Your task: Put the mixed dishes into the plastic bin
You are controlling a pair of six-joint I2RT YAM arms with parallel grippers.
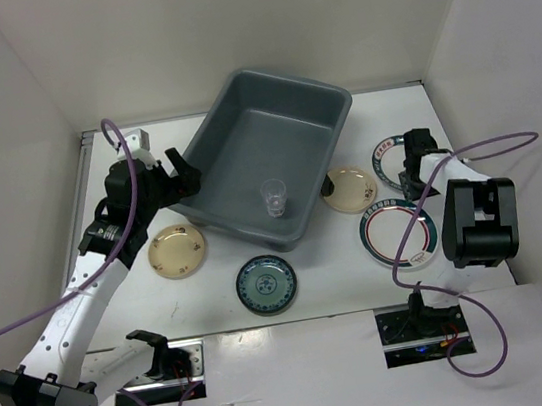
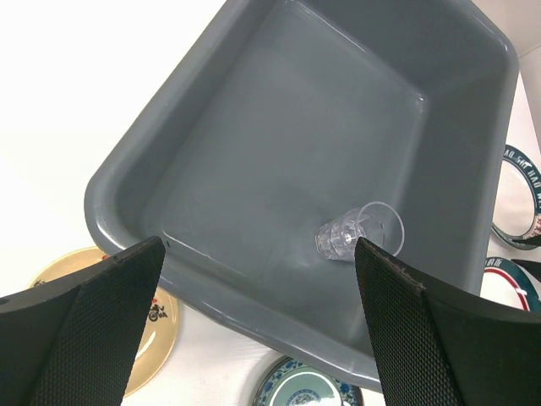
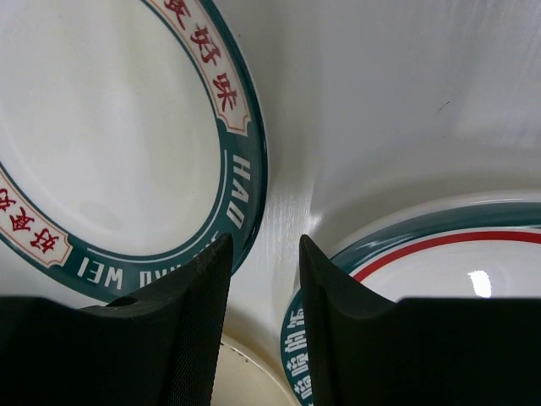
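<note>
Pincer on the left arm is spread wide and carries nothing, hanging by the left rim of the plastic bin. The right pincer is parted only narrowly, also with nothing in it, low over the bench between the two banded plates at the right of the frame. Going up from the bottom of the overhead view, I see the dark teal plate lowest, just below the bin's near corner. Next come the left beige plate and the nearer banded plate. Above them are the right beige plate, close against the bin's right wall, and the farther banded plate. All five lie outside the bin. Inside it, one clear cup sits on the floor near the lower wall, seemingly upright. I cannot find a second cup in any view. By my reckoning the job has barely begun: one small piece is in, and every plate is left to move.
</note>
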